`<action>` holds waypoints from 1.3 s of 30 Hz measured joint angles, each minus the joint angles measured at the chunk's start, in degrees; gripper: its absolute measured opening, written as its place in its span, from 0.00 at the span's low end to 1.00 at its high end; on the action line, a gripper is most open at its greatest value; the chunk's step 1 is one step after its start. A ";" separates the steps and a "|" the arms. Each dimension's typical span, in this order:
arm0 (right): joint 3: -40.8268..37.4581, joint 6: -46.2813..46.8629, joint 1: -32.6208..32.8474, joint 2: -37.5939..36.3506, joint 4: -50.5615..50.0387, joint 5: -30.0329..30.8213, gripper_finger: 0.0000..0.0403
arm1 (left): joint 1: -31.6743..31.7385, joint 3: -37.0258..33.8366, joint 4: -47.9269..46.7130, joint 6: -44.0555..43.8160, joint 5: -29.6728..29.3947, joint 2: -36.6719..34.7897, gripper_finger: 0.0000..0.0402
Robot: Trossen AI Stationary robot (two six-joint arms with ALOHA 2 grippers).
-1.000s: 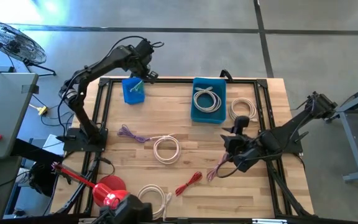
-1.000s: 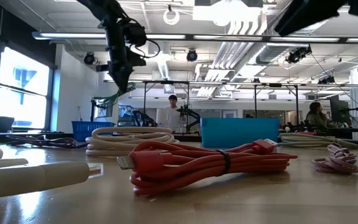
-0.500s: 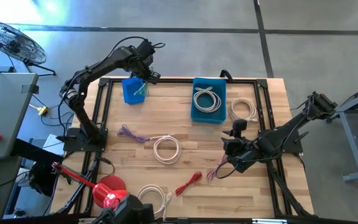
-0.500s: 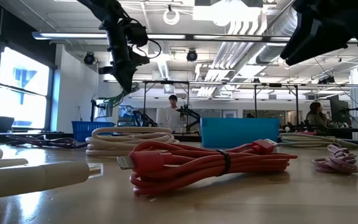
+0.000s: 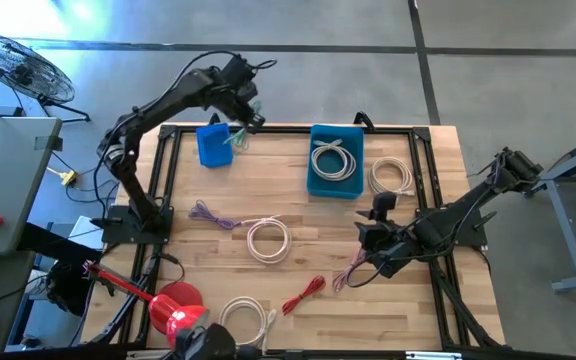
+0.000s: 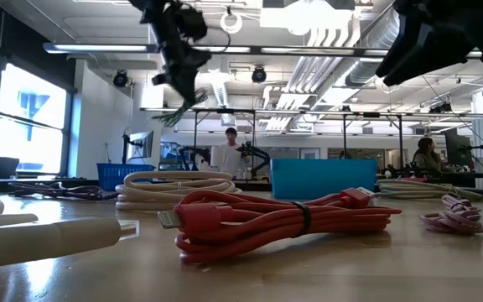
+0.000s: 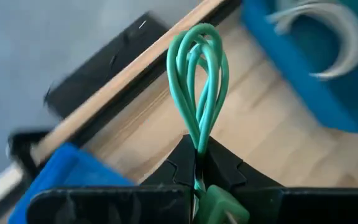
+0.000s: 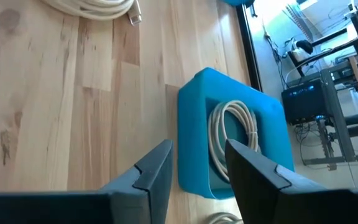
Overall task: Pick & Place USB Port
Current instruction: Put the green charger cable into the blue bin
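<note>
Carrying green cable [image 7: 199, 93] pinched tight in left hand [image 5: 240, 118], far-left, just beside small blue bin [image 5: 211, 146]. Centre over bin before release. Right hand [image 8: 194, 171] part-open, empty, near right.

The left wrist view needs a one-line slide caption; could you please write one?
Left gripper shut on a looped green cable, held above the table edge.

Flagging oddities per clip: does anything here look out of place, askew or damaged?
Nothing looks damaged or spilled. One point to note: the left gripper holds the green cable in the air beside the small blue bin, not inside it. The right gripper hovers open above the table.
</note>
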 joint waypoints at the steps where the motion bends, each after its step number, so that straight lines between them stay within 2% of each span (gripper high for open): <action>1: 0.00 -0.46 0.00 0.00 0.43 0.00 0.35 | -0.28 1.70 -0.23 1.19 0.05 -0.02 0.02; 4: 0.02 -2.21 0.01 0.00 2.29 0.01 0.35 | -0.03 7.38 -2.20 4.59 -1.45 -0.04 0.02; 6: 0.02 -3.40 0.00 0.00 3.44 -0.02 0.35 | 0.16 10.82 -3.95 5.89 -4.55 -0.16 0.02; 8: 0.02 -4.20 0.00 0.00 4.33 0.00 0.35 | 1.37 13.86 -6.62 6.65 -8.06 -0.17 0.02; 11: 0.02 -5.49 -0.58 0.00 5.35 -0.31 0.35 | 4.36 16.68 -11.19 6.06 -10.11 -0.24 0.02; 17: 0.02 -6.70 -3.99 0.00 5.61 -1.57 0.35 | 10.98 16.08 -14.03 6.48 -9.98 0.41 0.02; 26: 0.03 -11.00 -10.06 0.00 7.46 -3.19 0.35 | 18.50 15.88 -20.23 12.01 -6.73 7.55 0.02; 29: 0.04 -13.03 -11.89 0.00 8.81 -4.94 0.35 | 18.90 15.86 -21.60 11.52 -4.64 9.66 0.02; 34: 0.04 -16.21 -14.50 0.00 11.55 -7.09 0.35 | 18.66 15.86 -25.90 4.38 -2.19 12.26 0.02; 39: 0.04 -18.44 -15.96 0.00 13.52 -10.66 0.35 | 17.28 15.86 -29.13 0.55 -3.68 14.02 0.02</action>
